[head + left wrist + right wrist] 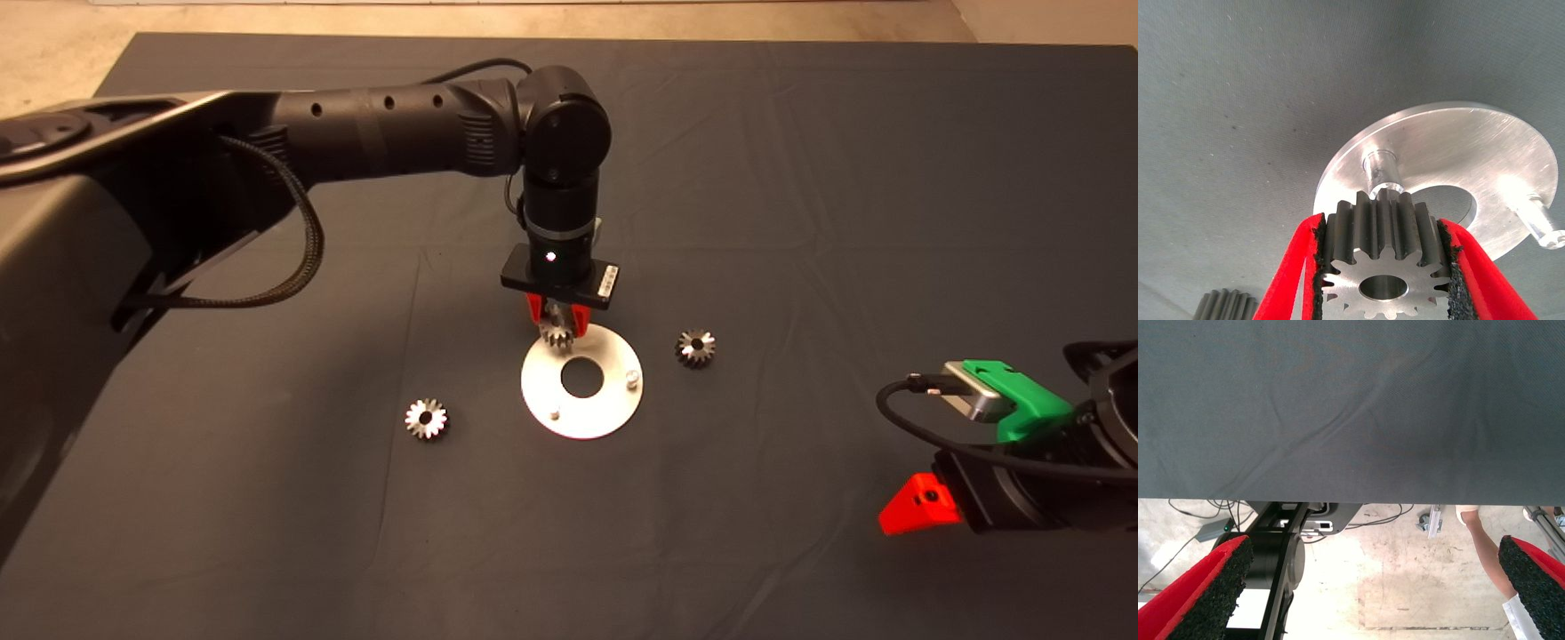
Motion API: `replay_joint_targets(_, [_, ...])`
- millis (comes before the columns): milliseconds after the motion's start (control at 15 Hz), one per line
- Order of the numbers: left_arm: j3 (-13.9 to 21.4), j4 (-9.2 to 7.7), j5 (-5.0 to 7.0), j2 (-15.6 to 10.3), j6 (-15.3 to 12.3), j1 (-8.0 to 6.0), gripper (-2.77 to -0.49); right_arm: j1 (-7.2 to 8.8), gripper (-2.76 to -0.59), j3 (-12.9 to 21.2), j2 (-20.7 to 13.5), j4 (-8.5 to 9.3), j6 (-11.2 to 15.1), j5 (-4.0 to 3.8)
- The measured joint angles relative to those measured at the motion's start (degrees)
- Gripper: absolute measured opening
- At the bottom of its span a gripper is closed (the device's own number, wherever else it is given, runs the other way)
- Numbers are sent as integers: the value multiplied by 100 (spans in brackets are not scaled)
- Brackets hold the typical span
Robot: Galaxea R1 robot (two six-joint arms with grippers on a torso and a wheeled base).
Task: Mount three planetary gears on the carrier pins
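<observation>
A small toothed metal gear (1385, 267) is held between the red fingers of the left gripper (556, 322), which is closed on its toothed sides. In the head view the gear is seen low over the far edge of a flat round silver disc (613, 413) lying on the dark mat (800, 178). Three short pins stand on the disc; in the wrist view the nearest pin (1379, 170) shows just beyond the gear's teeth, and a second pin (1543, 225) stands off to one side. Whether the gear's centre hole is lined up over the nearest pin cannot be told.

Two more gears lie loose on the mat, one (427, 419) to the disc's left and one (695, 347) to its right. The right gripper (920, 507) is parked at the lower right edge with its fingers wide apart.

The likely risk is misalignment: if the hole is brought down off-centre, the gear could be caught on the pin's top, tilted in the fingers, or the unfastened disc pushed across the mat.
</observation>
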Motion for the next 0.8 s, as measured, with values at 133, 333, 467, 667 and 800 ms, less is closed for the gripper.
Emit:
replay_joint_targets(133, [0,0,5,2,0,-37,-235,-1,-61,0,0,0,0,0])
replay_joint_targets(333, [0,0,-9,4,3,-35,-235,0,-61,0,0,0,0,2])
replay_joint_targets(467, [0,0,-30,5,4,-32,-236,0,-61,0,0,0,0,0])
replay_joint_targets(667, [-7,0,-39,5,135,-32,-236,0,-61,0,0,0,0,0])
replay_joint_targets(800, [-38,1,-121,2,149,-32,-235,-1,-61,0,0,0,0,0])
